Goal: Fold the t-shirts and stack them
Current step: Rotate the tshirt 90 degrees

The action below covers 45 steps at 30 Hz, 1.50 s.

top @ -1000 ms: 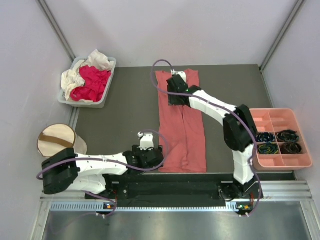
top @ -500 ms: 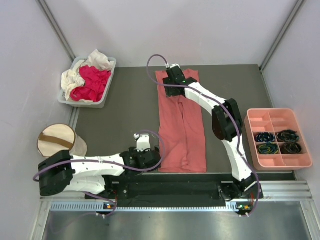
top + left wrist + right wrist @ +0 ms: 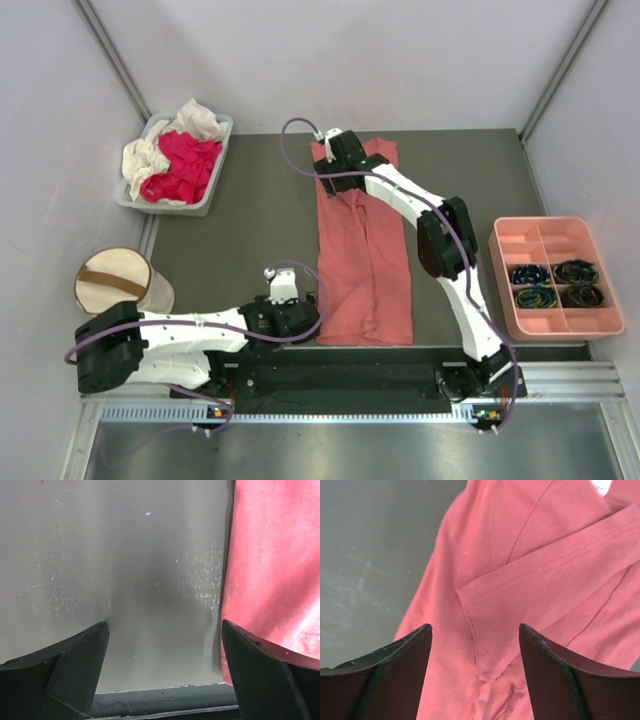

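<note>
A salmon-pink t-shirt [image 3: 365,250] lies folded lengthwise into a long strip across the middle of the dark table. My right gripper [image 3: 335,155] hovers over its far left corner. In the right wrist view it [image 3: 475,627] is open above the folded-in sleeve [image 3: 540,575], holding nothing. My left gripper [image 3: 292,318] sits low by the shirt's near left edge. In the left wrist view it [image 3: 165,625] is open over bare table, with the shirt's edge [image 3: 270,570] just inside the right finger. Magenta-red [image 3: 185,165] and cream-white [image 3: 148,158] t-shirts lie crumpled in a grey bin [image 3: 215,160].
A cream drum-shaped fabric bin [image 3: 115,282] with a brown strap stands at the near left. A salmon-pink compartment tray [image 3: 545,235] holding dark coiled items sits at the right edge. A black rail [image 3: 340,375] runs along the table's near edge.
My right gripper has moved toward the shirt's far left corner and its jaws have widened. The left gripper has shifted slightly left beside the shirt's near edge.
</note>
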Motion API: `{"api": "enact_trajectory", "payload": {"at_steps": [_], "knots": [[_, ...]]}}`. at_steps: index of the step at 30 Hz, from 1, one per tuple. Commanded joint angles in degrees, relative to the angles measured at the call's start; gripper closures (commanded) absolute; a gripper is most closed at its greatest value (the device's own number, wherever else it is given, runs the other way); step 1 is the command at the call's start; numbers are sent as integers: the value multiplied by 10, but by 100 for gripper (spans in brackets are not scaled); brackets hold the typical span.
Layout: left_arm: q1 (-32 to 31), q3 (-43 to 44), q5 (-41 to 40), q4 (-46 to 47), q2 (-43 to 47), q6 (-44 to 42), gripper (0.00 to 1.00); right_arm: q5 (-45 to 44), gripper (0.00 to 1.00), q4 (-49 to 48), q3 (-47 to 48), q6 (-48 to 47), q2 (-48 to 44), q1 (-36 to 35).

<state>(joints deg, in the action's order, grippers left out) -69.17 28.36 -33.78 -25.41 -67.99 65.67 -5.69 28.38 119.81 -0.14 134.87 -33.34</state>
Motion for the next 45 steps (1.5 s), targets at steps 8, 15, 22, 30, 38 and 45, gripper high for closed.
{"api": "enact_trajectory", "payload": {"at_steps": [8,15,22,30,38,45], "knots": [[-4,-10,9,-46,3,25,1,7,28,-15,31,-76,34,-2],[-3,-16,7,-51,10,36,1,8,31,-13,40,-86,53,-2],[-3,-19,6,-50,11,38,1,4,77,-16,39,-86,57,-1],[-4,-17,9,-48,7,37,1,-18,97,-38,11,-81,37,-1],[-3,-19,8,-48,8,39,1,-51,100,-57,-17,-74,11,0],[-3,-19,10,-43,7,36,1,-75,100,-63,-44,-67,-16,11]]}}
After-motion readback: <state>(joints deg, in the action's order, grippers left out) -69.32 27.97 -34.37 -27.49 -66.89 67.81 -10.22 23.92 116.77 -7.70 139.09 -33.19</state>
